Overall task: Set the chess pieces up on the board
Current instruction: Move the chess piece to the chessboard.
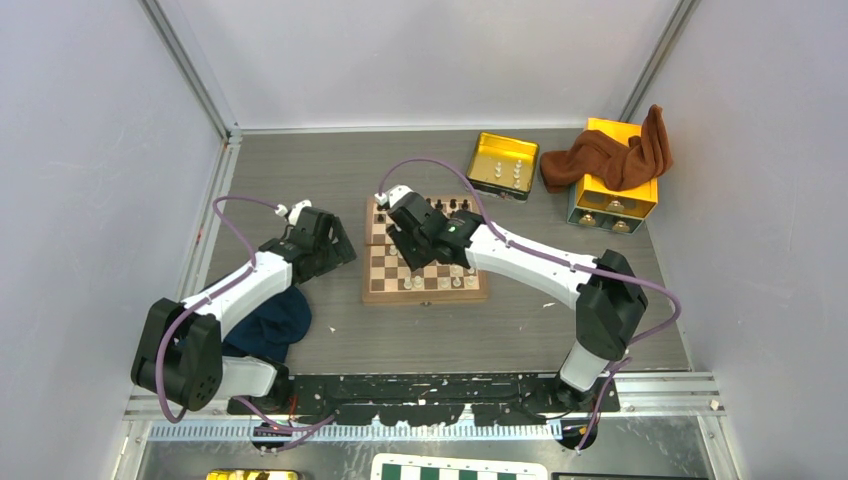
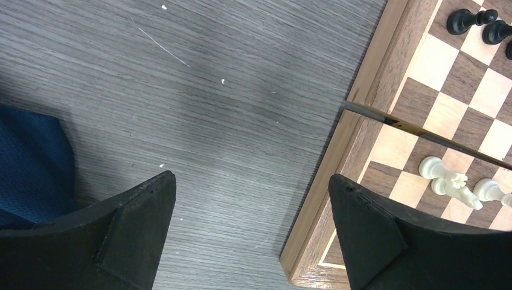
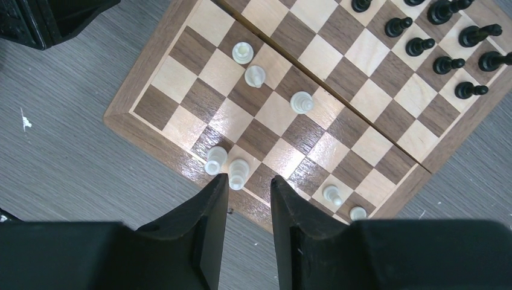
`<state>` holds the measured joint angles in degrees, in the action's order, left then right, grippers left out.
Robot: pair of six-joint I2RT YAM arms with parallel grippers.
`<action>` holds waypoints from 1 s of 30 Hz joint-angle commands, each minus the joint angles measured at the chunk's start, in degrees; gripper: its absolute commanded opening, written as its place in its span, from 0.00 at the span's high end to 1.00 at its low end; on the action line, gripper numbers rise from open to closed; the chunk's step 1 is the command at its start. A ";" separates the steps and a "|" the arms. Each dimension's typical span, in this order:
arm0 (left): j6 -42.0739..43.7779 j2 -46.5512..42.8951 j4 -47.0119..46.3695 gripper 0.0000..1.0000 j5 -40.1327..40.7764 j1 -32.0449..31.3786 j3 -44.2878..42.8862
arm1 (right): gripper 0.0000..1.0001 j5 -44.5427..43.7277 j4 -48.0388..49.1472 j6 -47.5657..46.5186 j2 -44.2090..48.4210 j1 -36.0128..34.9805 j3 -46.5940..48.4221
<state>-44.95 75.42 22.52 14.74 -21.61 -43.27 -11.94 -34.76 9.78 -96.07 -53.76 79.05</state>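
Black right gripper point(image 3: 249, 184), slightly parted and empty, hangs over the near edge of the small wooden chessboard point(image 3: 175, 78). Its wrist view alone shows seven cream-white chess pieces point(image 3: 302, 101) and, farther off, at least eight dark pieces point(image 3: 419, 45). Left gripper point(image 2: 250, 181) spread wide at the board's left edge.

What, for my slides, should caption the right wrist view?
Right pincer, slightly open, empty, hovers over the edge of the board beside cream pieces; dark pieces stand opposite.
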 commanded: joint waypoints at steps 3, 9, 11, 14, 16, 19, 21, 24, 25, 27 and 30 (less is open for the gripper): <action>0.04 -0.14 -1.47 0.02 0.20 0.34 -1.95 | 0.61 -2.05 1.25 -0.07 4.20 0.66 -1.29; 0.08 -0.13 -1.44 0.02 0.11 0.34 -1.82 | 0.61 -0.81 1.28 0.53 4.37 0.75 -2.55; 0.12 -0.14 -1.46 0.02 0.11 0.34 -1.75 | 0.61 0.13 1.32 0.81 4.27 0.71 -3.00; 0.04 -0.14 -1.47 0.02 -0.02 0.34 -1.65 | 0.61 1.46 1.43 1.19 3.89 0.78 -3.47; 0.04 -0.07 -1.58 0.02 -0.06 0.29 -1.64 | 0.61 2.18 1.65 1.53 3.82 0.75 -3.67; 0.12 -0.01 -1.62 0.02 -0.06 0.34 -1.65 | 0.61 2.66 1.64 1.73 3.43 0.73 -3.71; 0.12 0.06 -1.64 0.02 -0.06 0.34 -1.65 | 0.62 3.08 1.55 1.76 2.97 0.79 -3.64; 0.26 0.26 -1.64 0.02 -0.14 0.34 -1.82 | 0.62 3.94 1.45 1.90 2.28 0.76 -3.65; 0.29 0.33 -1.70 0.02 -0.15 0.34 -1.89 | 0.62 4.23 1.45 1.97 2.15 0.78 -3.69; 0.38 0.51 -1.77 0.02 -0.15 0.34 -2.04 | 0.62 4.60 1.54 2.07 1.83 0.80 -3.85; 0.41 0.85 -1.77 0.02 -0.15 0.34 -2.22 | 0.62 4.80 1.63 2.04 1.33 0.76 -3.91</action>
<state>-44.77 75.85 22.52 14.72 -21.61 -43.29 -8.23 -34.74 11.11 -94.80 -53.12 74.98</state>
